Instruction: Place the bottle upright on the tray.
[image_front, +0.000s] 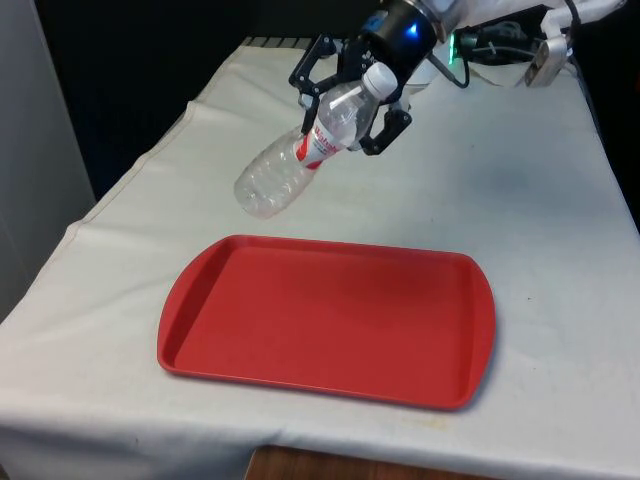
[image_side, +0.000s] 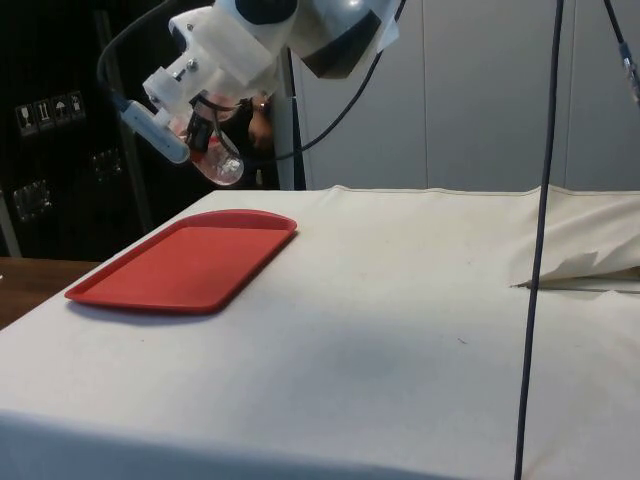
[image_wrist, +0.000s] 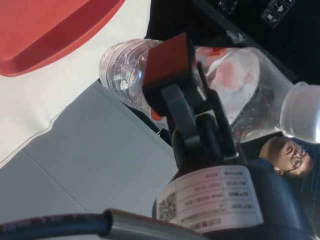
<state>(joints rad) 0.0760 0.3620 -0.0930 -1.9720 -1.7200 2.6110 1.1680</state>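
Clear plastic, the bottle (image_front: 305, 155) hung in the air above the desk (image_front: 520, 200), just past the far edge of the red tray (image_front: 330, 320) and clear of it, with the jaws clamped across its upper body at the red label, below the white cap (image_front: 379, 78). Its long axis lay tilted, nearer flat than upright: cap up toward the arm and the front view's right, base (image_front: 255, 195) down toward the tray and the front view's left. Standing it would likely need the base swung under the cap, then carried over the tray.

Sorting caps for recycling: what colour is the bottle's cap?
White, clearest in the front view: the bottle's cap.
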